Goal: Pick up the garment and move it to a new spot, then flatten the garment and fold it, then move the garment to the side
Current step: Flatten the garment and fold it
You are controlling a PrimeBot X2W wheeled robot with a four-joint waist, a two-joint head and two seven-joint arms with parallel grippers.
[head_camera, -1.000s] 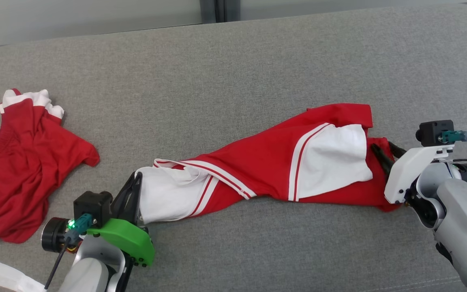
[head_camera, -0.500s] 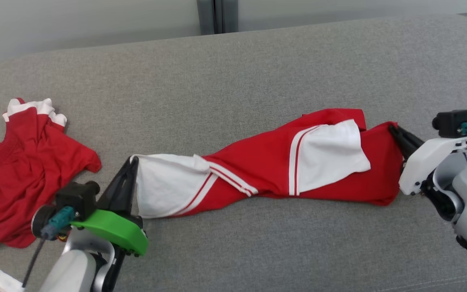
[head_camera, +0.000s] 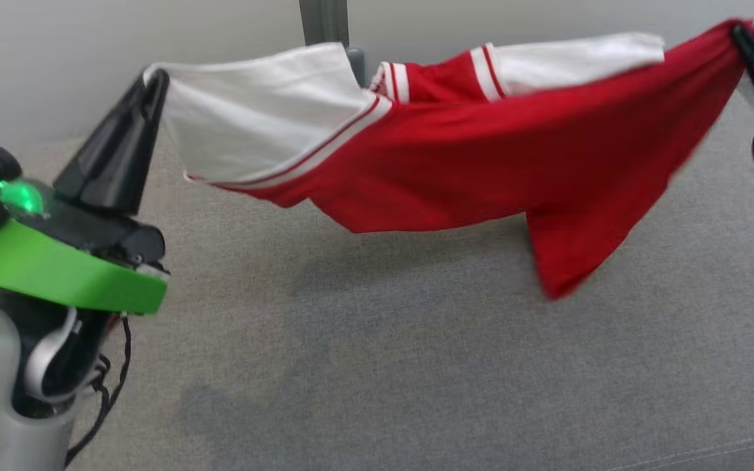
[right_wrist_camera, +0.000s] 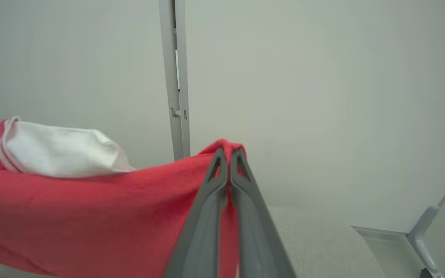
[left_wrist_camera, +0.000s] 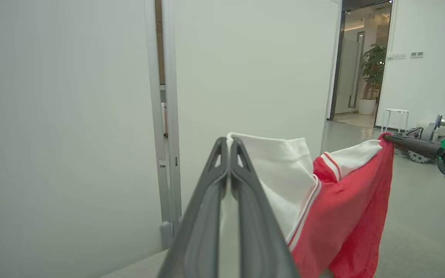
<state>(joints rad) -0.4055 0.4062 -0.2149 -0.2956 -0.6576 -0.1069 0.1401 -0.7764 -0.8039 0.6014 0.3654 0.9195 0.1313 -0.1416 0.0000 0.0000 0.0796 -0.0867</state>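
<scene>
The garment (head_camera: 455,157) is a red and white shirt with striped trim, stretched in the air above the grey couch surface (head_camera: 377,366). My left gripper (head_camera: 158,75) is shut on a white corner of it at the upper left. At the upper right my right gripper (head_camera: 737,29) is shut on a red corner. Red cloth sags between them, with a point hanging low at the right. In the left wrist view my left gripper (left_wrist_camera: 229,139) pinches the white cloth of the garment (left_wrist_camera: 338,216). In the right wrist view my right gripper (right_wrist_camera: 229,151) pinches the garment's (right_wrist_camera: 91,208) red edge.
A pale wall with a grey vertical post (head_camera: 324,23) stands behind the couch. In the left wrist view, an open doorway with a potted plant (left_wrist_camera: 373,69) and a white stool (left_wrist_camera: 395,116) lies to the right.
Both grippers have lifted the garment off the couch and stretched it between them. My right gripper closed on the red corner. The camera view has shifted, and the other red garment is mostly hidden behind my left arm.
</scene>
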